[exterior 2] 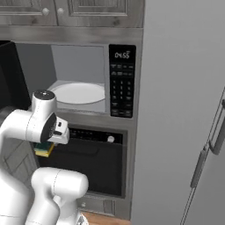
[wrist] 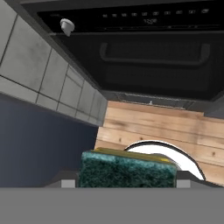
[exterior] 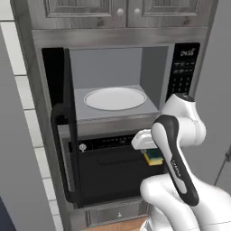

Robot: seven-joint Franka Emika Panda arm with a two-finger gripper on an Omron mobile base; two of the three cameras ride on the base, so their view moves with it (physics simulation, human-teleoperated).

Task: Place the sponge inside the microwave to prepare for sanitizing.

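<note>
Hidden: the gripper (wrist: 127, 183) tips barely show past the sponge (wrist: 127, 169); in the left base view the forearm covers most of the hand.
Sponge: pinched between the fingers, green scrub face toward the hand camera, yellow edge behind.
Position: sponge hangs below the hand, before the oven (exterior: 113, 167), under the microwave (exterior: 182, 67).
Microwave: door swung open left, turntable (exterior: 115, 98) bare.
</note>
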